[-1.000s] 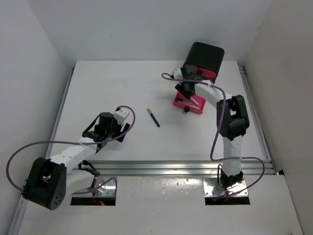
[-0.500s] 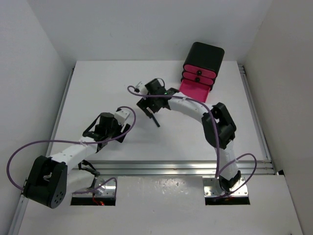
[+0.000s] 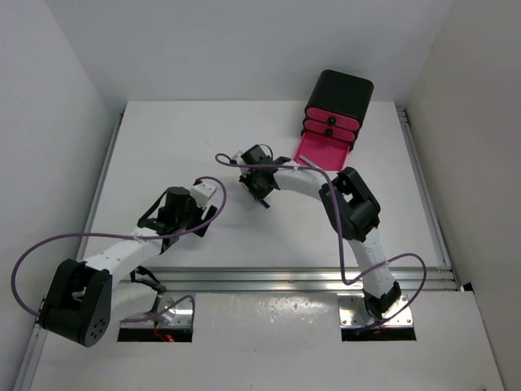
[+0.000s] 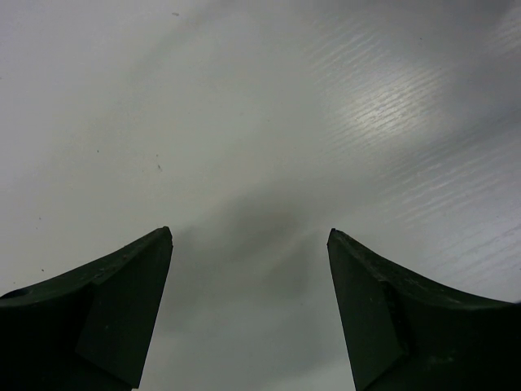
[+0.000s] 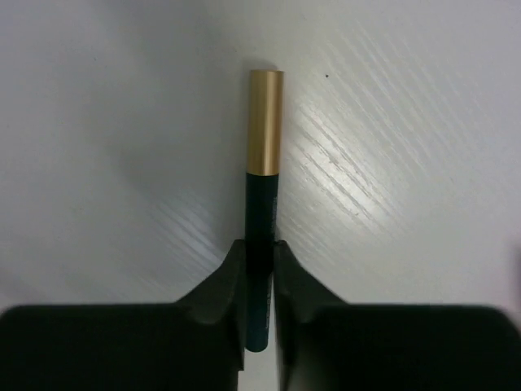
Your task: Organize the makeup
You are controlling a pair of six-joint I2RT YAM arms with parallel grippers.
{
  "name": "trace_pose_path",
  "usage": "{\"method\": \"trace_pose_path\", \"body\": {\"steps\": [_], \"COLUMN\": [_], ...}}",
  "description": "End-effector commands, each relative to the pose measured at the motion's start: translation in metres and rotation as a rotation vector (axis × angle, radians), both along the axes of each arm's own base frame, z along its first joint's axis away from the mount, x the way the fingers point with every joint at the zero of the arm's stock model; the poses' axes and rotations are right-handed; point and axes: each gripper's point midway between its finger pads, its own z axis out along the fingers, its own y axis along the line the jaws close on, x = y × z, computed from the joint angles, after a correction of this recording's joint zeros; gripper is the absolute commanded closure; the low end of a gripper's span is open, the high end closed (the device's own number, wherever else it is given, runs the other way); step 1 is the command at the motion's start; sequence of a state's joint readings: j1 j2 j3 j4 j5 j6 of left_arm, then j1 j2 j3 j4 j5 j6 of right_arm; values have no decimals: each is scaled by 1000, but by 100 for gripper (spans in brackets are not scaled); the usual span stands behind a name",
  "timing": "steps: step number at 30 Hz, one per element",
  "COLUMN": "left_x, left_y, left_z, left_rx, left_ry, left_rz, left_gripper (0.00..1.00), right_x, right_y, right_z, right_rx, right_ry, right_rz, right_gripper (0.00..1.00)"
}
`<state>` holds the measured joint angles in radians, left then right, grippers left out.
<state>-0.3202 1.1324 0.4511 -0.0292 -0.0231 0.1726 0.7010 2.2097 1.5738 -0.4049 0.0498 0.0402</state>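
**Right claw.** The jaws stand narrow, with one pad on each side of the teal pencil, pressing on its dark barrel. The pencil lies flat on the white table, directly between the fingertips. Its gold cap projects straight ahead of them, and the rear of the barrel runs back between the fingers, its end still in sight. The hold appears to sit toward the rear of the barrel rather than at mid-length.

**Left claw.** The jaws stand wide with nothing between them and bare table below. This claw hangs well apart from the right claw, off to its left and nearer the arm bases.

**Step in hand (judged).** Secure the pencil and lift it for stowing. The open pink drawer of the black box stands near the right claw, beyond it and to its right. Its contents are too small to tell.

**To do the step well:**
1. Check that both pads bear squarely on the barrel, because a thin round barrel can roll or squirt out.
2. Raise the pencil straight up and slowly, since the capped end ahead of the pads may droop.
3. Carry the pencil level and turn its length along the drawer before lowering.
4. Release it low, inside the drawer walls.
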Motion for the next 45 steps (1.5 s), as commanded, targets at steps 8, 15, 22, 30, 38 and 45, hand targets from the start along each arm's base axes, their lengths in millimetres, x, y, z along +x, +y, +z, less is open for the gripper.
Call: {"method": "trace_pose_path", "body": {"steps": [8,15,22,30,38,45], "left_x": [4,5,4,4,4,5], "left_y": [-4,-4,-6,-6,-6,-6], "left_z": [6,8,8,8,8,8], "left_rx": [-16,-21,-27,-27,-27,-20], "left_ry": [-45,-63,-61,-61,-61,-63], "left_rz": [-10,-10,-17,-17,-17,-23], "left_gripper": [17,17,17,17,17,17], "right_x": [29,107,127,149,146,126], "right_y": [-20,-115,-190,-221,-226,-228], "right_z": [57,135,106,94,112,164], "right_rx": [9,-108,-491,-598,-587,-287], "right_ry": [-171,-432,-461,-443,-479,-555], "right_rz": [36,-23,83,54,33,-454], "right_gripper": [100,100,100,86,44,34]}}
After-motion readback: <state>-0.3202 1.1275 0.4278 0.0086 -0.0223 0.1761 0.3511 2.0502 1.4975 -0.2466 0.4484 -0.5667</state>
